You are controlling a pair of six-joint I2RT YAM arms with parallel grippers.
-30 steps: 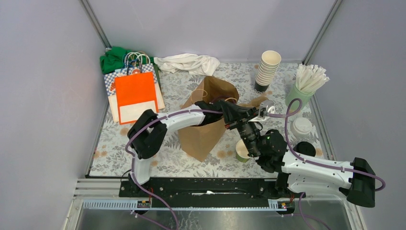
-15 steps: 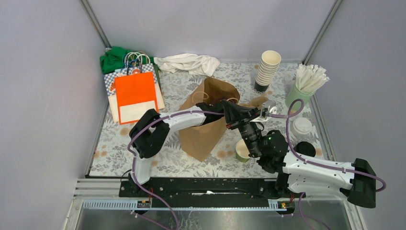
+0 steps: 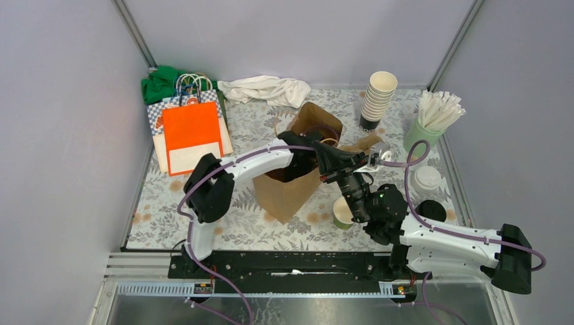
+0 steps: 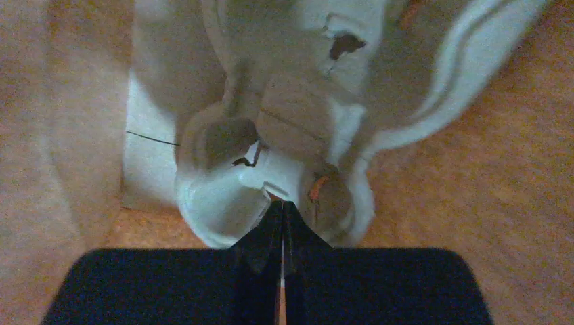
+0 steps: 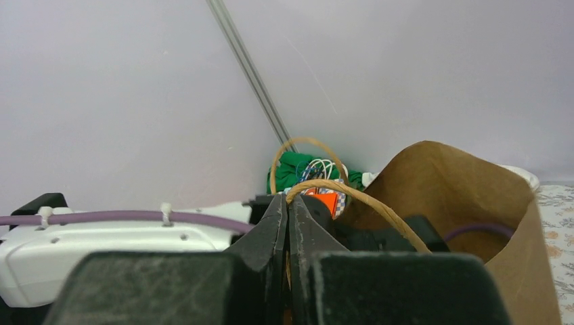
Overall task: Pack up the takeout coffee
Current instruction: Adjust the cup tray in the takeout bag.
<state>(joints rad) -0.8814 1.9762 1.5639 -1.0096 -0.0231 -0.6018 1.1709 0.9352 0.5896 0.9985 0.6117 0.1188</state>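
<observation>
Top view: since earlier frame, brown paper bag (image 3: 291,189) stands more upright and its mouth has shifted toward back. Left arm (image 3: 260,162) has risen slightly, wrist buried in mouth. We see green paper cup (image 3: 342,214) on table beside right arm, unlidded, outside bag. Black lid (image 3: 433,209) lies apart at right.

Left wrist: left gripper (image 4: 281,223) inside bag, fingers pressed together above pale moulded cup carrier (image 4: 223,196). We cannot tell whether they pinch its edge.

Right wrist: right gripper (image 5: 289,217) clamped on tan handle (image 5: 352,193).

We judge bag readied, coffee not yet packed. Lidding and loading remain.

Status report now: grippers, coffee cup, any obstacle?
Right gripper shut on paper bag handle. Left gripper shut inside bag, at pale pulp tray. Green cup on table, unlidded, unpacked. Right arm crowds it.
</observation>
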